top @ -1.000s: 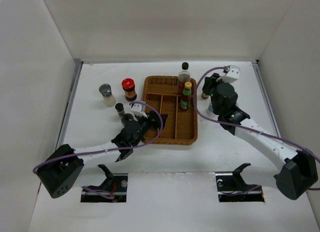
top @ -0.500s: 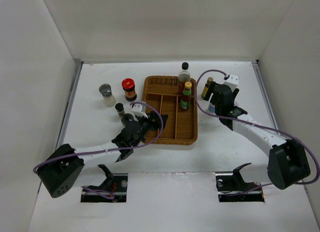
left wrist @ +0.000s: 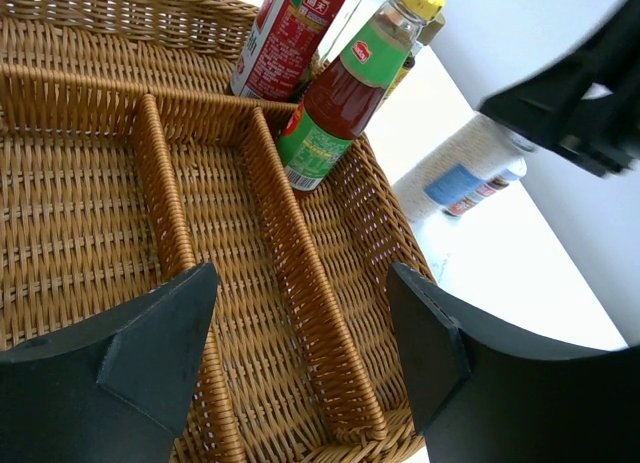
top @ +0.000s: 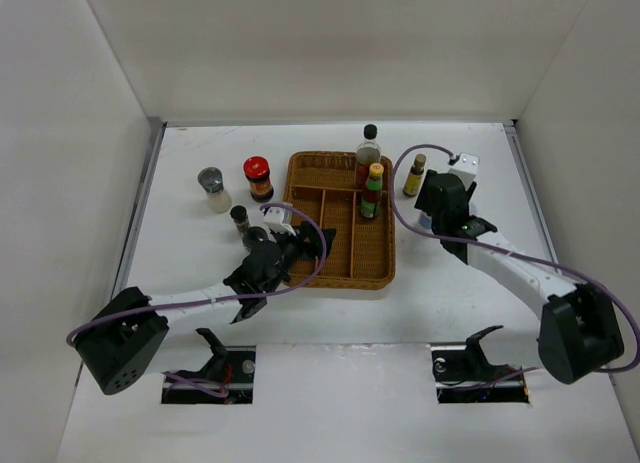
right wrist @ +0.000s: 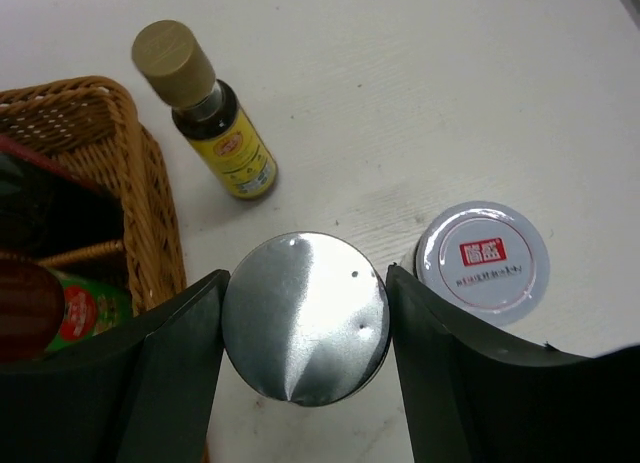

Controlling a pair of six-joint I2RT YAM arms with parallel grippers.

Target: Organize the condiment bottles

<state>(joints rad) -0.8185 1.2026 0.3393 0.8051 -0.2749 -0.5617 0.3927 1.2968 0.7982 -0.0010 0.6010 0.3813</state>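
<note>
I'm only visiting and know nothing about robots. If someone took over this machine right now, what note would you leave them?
Left gripper: open, empty, over the wicker tray.
Right gripper: fingers against both sides of the silver-topped shaker, right of the tray.
Done: black-capped bottle and yellow-capped sauce bottle stand in the tray's far right part.
Left: that shaker, plus the tan-capped dark bottle and white-lidded jar near it. Left of the tray: grey-capped shaker, red-lidded jar, small dark-capped jar.
</note>
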